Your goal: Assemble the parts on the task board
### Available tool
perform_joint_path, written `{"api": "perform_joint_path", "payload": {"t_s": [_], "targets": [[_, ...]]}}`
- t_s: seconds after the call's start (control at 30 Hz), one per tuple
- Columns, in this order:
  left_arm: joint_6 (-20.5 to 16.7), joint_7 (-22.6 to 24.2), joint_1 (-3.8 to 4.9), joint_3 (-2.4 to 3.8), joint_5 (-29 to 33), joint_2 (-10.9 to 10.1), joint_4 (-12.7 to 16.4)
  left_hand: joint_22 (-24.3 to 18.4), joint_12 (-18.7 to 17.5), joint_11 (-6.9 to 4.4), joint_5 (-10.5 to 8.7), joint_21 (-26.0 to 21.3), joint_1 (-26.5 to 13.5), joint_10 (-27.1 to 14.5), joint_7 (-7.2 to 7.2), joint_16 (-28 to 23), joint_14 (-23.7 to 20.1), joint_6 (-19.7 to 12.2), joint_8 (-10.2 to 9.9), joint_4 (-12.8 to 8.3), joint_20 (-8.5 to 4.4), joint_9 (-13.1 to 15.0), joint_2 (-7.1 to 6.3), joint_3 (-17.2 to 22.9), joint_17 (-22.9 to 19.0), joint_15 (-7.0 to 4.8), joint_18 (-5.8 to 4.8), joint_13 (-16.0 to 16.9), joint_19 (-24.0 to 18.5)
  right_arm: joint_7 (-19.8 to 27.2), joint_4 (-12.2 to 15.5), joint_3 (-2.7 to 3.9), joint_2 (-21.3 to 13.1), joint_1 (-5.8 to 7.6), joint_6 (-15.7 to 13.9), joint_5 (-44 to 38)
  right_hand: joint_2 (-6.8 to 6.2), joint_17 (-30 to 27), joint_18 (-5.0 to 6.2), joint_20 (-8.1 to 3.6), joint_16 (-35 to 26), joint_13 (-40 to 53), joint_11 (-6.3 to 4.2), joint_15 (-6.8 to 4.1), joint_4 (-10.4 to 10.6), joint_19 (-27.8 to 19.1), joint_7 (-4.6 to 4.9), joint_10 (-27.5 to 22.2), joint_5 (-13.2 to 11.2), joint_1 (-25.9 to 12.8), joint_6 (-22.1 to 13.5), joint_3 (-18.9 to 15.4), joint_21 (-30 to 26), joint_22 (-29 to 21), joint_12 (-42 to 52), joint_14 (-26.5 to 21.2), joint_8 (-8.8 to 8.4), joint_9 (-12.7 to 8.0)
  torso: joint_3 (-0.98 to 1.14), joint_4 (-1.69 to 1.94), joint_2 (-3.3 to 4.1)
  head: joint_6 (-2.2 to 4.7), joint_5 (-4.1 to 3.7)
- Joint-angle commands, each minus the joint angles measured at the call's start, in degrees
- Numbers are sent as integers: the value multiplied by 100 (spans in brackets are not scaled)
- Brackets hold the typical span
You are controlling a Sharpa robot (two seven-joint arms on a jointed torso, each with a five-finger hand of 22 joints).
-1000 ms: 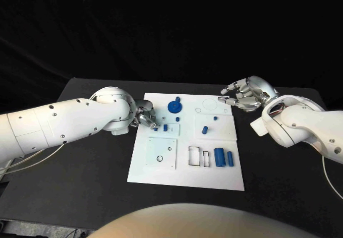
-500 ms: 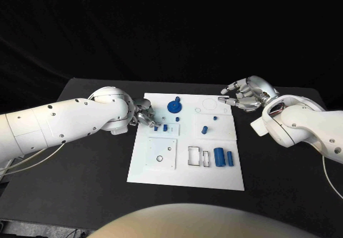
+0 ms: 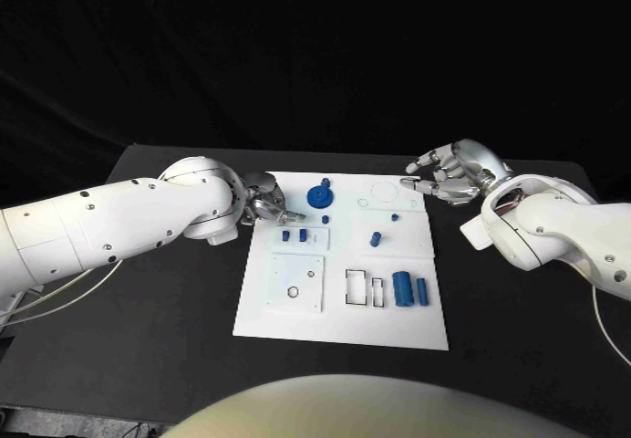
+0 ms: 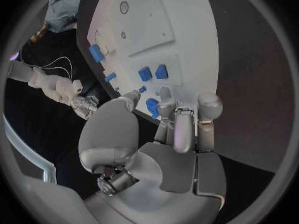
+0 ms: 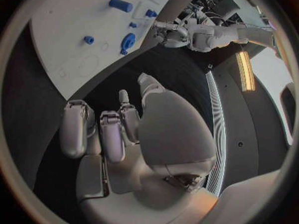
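The silver left hand [image 3: 267, 208] covers the white task board's [image 3: 345, 321] ten o'clock edge. Its fingertips [image 4: 164, 92] do not touch the round blue part [image 4: 152, 106]. In the head view the smallest blue peg [image 3: 395, 218] is too tiny to make out its shape.
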Motion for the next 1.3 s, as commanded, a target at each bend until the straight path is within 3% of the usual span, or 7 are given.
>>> {"api": "perform_joint_path", "payload": {"t_s": [0.03, 0.23, 0.33, 0.37, 0.4, 0.7, 1.3], "targets": [[-659, 446, 2, 12, 263, -10, 36, -215, -167, 40, 52, -126, 85, -204, 37, -24, 276, -152, -62, -3, 16, -5, 120, -168, 206, 31, -33, -254, -164, 19, 3, 0, -1, -3, 55, -65, -9, 739, 72, -10, -34, 174, -20, -22, 0, -37, -2, -34, -2, -31, -35, 18, -29, 410, -14, 421, 35, 7, 1, 7, -2, 1, -8], [-871, 1083, 2, 16, 374, -3, 84, -1342, -1079, 266, 83, -768, 1542, -1370, 292, -286, 24, -665, -287, -40, 175, -185, 146, 397, -327, 235, 163, -1616, -899, 21, 3, 0, -8, -3, 49, -65, -9, 739, 72, -10, -34, 174, -20, -22, 0, -37, -2, -34, -2, -31, -35, 18, -29, 410, -14, 421, 35, 7, -9, 6, 6, 1, -29], [-985, 1568, 1, 14, 317, 22, 109, -2033, -1697, 537, 61, -1406, 2315, -2067, 559, -1271, -994, -990, -523, -107, 350, -457, -88, 1291, -1994, 480, 226, -2062, -1585, 27, 4, 0, -10, -3, 44, -64, -9, 739, 72, -10, -34, 174, -20, -22, 0, -37, -2, -34, -2, -31, -35, 18, -29, 410, -14, 421, 35, 7, -2, -2, 7, 1, -27], [-1042, 1762, 0, 12, 249, 36, 119, -2139, -2046, 629, 41, -1626, 2590, -2337, 673, -2058, -1872, -1084, -629, -232, 441, -603, -263, 1687, -3191, 576, 232, -2351, -1804, 30, 5, 0, -10, -3, 42, -64, -9, 739, 72, -10, -34, 174, -20, -22, 0, -37, -2, -34, -2, -31, -35, 18, -29, 410, -14, 421, 35, 7, -2, -4, 7, 1, -31], [-1090, 1921, -1, 9, 176, 47, 125, -2208, -2226, 676, 22, -1761, 2701, -2376, 706, -2264, -2141, -1085, -665, -352, 516, -718, -379, 1910, -3433, 613, 243, -2580, -1916, 32, 5, 0, -11, -3, 42, -63, -9, 739, 72, -10, -34, 174, -20, -22, 0, -37, -2, -34, -2, -31, -35, 18, -29, 410, -14, 421, 35, 7, -2, -5, 8, 1, -37], [-1425, 2925, -19, -81, -1292, 278, -14, -1961, -2943, 766, -9, -1410, 2789, -2584, 726, -2205, -2239, -957, -1015, -1018, 562, -1335, -636, 2172, -3776, 666, 259, -3441, -2115, 53, 5, 0, -4, -5, 35, -58, -5, 730, 75, -10, -37, 174, -20, -22, 1, -43, -2, -34, -2, -36, -38, 23, -41, 403, -15, 420, 44, 7, -1, 6, 2, 20, -47], [-559, 2692, -17, -141, -2730, 854, -692, -1908, -3280, 737, 5, -1254, 2431, -2493, 580, -1396, -1806, -577, -1358, -1229, 581, -1847, -707, 2027, -3449, 663, 265, -4003, -1978, 70, -11, 0, 28, -7, 26, -54, -4, 726, 78, -10, -38, 164, -20, -23, 0, -49, -3, -41, -1, -36, -39, 27, -53, 394, -23, 419, 50, 7, 3, -5, 8, 57, -36]]}}
